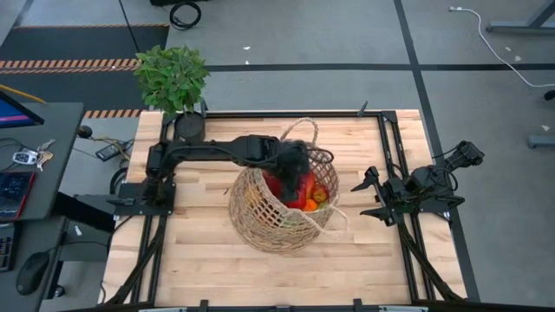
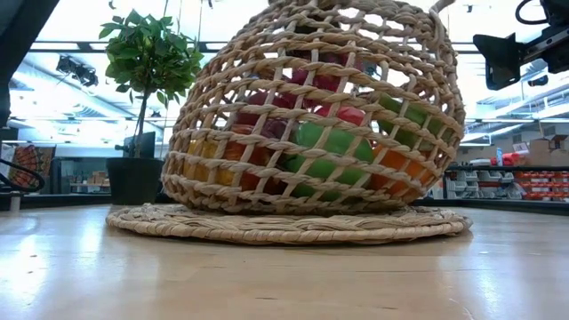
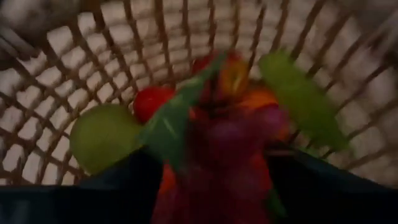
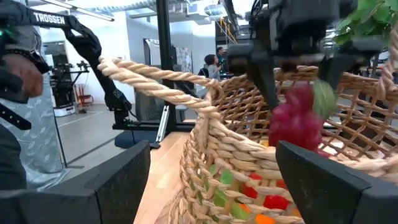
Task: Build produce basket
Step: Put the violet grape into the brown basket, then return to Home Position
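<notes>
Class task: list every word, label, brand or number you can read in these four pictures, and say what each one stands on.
"TROSSEN": white letters on a dark robot arm in the room behind the table, seen in the right wrist view.
Shelved boxes behind the table in the low view: any markings are too small to read.
No text shows on the basket or the produce.

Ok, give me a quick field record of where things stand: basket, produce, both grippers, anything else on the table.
basket: on the table's middle, on a woven mat, tilted
produce: piled inside the basket; red, green, orange, yellow pieces show through the weave
left gripper: over the basket's mouth, fingers apart, purple grape bunch between or just below them, apparently dropping
right gripper: open, waiting at the table's right edge
plant: potted, far left corner
</notes>
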